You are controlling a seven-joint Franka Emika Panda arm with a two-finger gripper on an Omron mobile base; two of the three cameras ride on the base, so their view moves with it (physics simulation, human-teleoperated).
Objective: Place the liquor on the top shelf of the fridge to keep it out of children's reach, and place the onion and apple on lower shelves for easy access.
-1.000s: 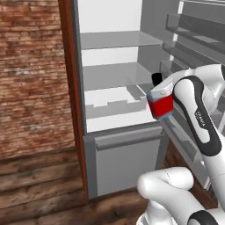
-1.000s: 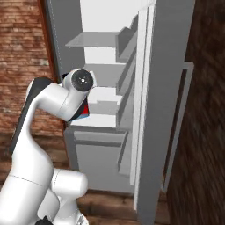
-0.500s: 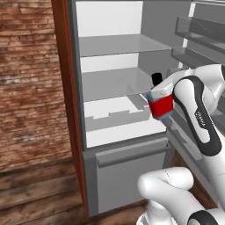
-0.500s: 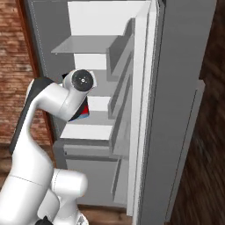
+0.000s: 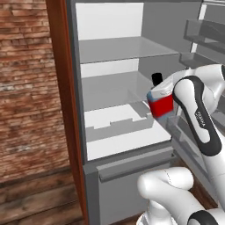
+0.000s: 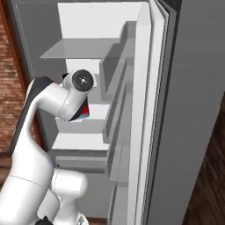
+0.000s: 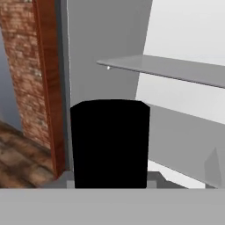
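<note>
Holding the liquor upright, end effector pinching it | top shelf lies above and further inside the fridge | must lift

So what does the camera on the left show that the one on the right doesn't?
Left base view alone: the liquor almost whole, with red body, pale shoulders and black cap, upright in front of the fridge's middle shelves, and a brick wall beside a reddish wooden panel.
Right base view alone: the open door's stepped racks seen edge-on, with the bottle mostly hidden behind the arm.
Both: the white arm, the bare top shelf and the grey drawer front below.
</note>
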